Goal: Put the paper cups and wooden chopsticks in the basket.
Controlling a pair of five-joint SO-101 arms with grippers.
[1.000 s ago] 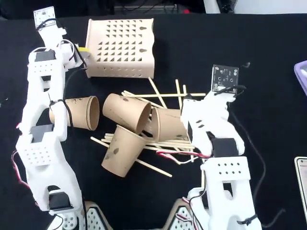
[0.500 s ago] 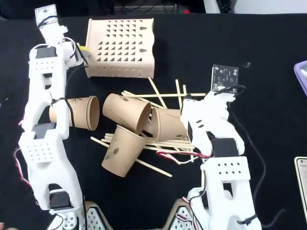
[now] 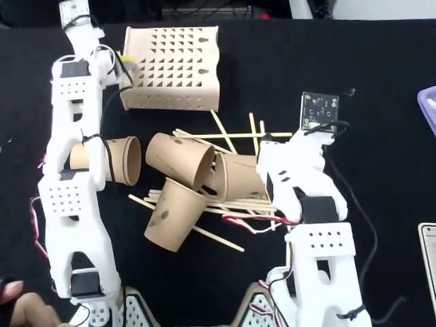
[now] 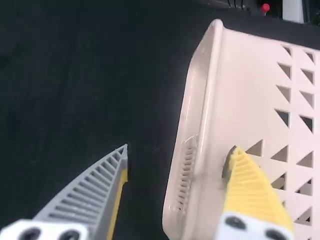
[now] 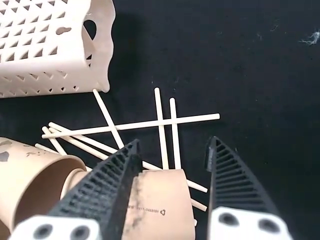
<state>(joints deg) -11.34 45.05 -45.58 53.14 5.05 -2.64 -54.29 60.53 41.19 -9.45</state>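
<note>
Since the earlier frames, the left arm has been stretched farther up the desk point(image 3: 381, 54), so that the left claw point(image 4: 180, 150) is now brought to the middle of the basket's left side. The basket is seen lying on its side, perforated wall upward. The left claw is spread wide: the yellow finger lies over the perforated wall and the grey finger outside the rim, nothing gripped. The step in hand is judged to be the righting of the basket. For that, the rim should be seated deep between the fingers before they are closed, and the tipping done slowly, since a thin plastic wall is likely to slip or flex. The paper cups point(image 3: 180, 160) and wooden chopsticks point(image 3: 231, 136) are heaped mid-desk, just beside the basket, and should not be swept. The left arm is held nearly straight along the desk's edge. The right arm is folded, and the right claw point(image 5: 174, 141) is poised apart over one cup point(image 5: 162, 200).
</note>
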